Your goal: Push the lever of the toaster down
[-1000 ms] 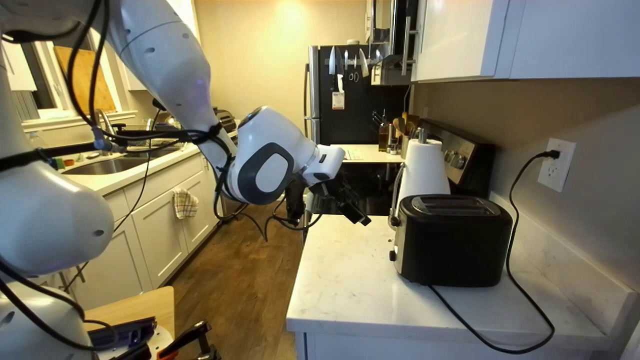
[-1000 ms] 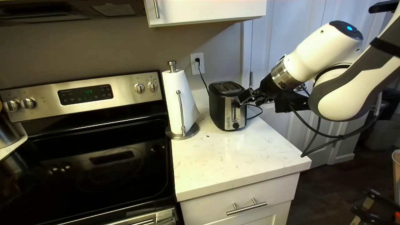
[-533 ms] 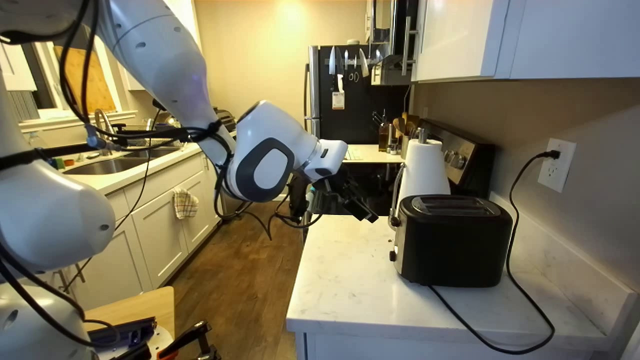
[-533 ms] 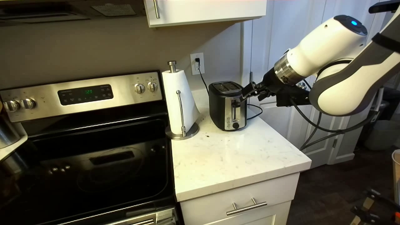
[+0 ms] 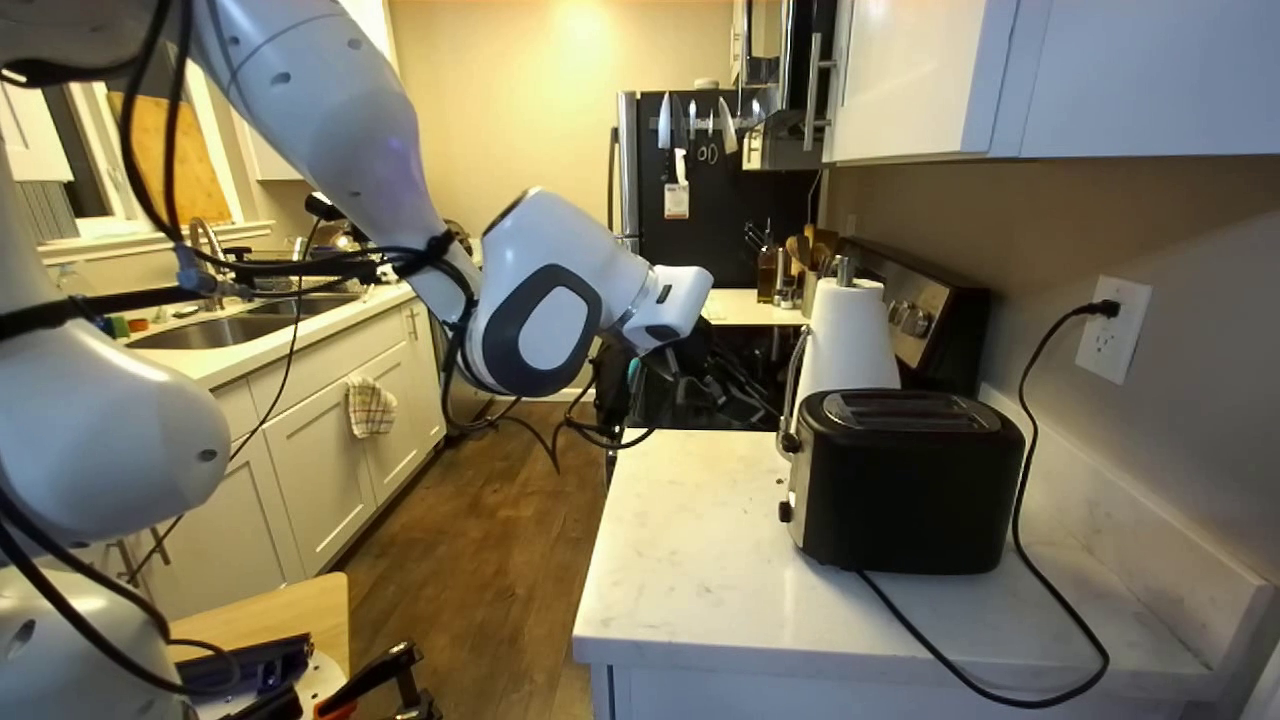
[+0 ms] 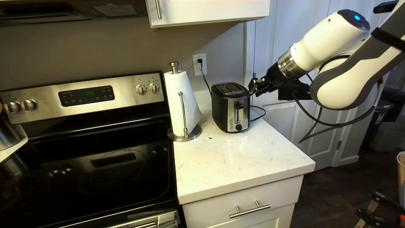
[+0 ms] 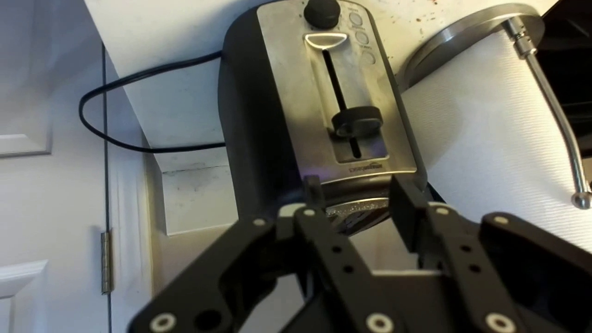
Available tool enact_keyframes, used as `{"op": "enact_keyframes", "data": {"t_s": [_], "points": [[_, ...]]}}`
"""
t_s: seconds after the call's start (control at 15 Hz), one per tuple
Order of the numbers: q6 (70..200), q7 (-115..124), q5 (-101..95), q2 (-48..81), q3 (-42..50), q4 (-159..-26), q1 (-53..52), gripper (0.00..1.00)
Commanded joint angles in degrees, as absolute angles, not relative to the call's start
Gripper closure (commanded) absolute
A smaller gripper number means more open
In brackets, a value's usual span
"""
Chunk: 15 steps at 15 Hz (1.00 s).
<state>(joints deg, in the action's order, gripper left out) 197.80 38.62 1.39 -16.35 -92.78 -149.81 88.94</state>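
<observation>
The black toaster [image 5: 910,490] stands upright on the counter, its silvery end face [image 6: 233,115] showing in an exterior view. In the wrist view, which looks upside down, the dark lever [image 7: 358,121] sits near the upper end of its slot, by the brand name. A round black dial [image 7: 322,13] is at the slot's other end. My gripper [image 7: 355,189] is partly narrowed but open, with a gap and nothing between its fingers [image 7: 407,208]. An exterior view has the gripper [image 6: 255,87] beside the toaster's top edge, higher than the lever [image 6: 239,106] and apart from it.
A paper towel roll [image 6: 182,104] on a metal stand is close beside the toaster, with the stove [image 6: 95,158] beyond. A black cord [image 5: 1030,440] runs from the toaster to the wall outlet [image 5: 1113,330]. White cabinets [image 5: 1060,80] hang above the counter [image 5: 690,560].
My gripper has risen and drawn back from in front of the toaster's end face, uncovering the lever. Its jaws have narrowed. The toaster has not moved.
</observation>
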Motion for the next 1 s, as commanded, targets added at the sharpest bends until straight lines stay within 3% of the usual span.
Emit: {"op": "enact_keyframes", "data": {"t_s": [0.0,0.2,0.6,0.93], "points": [[198.03,38.19,-0.23,-15.03,-95.68,-148.37,92.91,0.89],[198.03,38.59,-1.19,-14.79,-101.23,-147.47,97.93,1.00],[197.15,40.22,-3.78,-15.59,-115.65,-145.35,111.35,1.00],[187.56,40.12,-13.44,-3.47,-128.95,-146.14,125.46,1.00]]}}
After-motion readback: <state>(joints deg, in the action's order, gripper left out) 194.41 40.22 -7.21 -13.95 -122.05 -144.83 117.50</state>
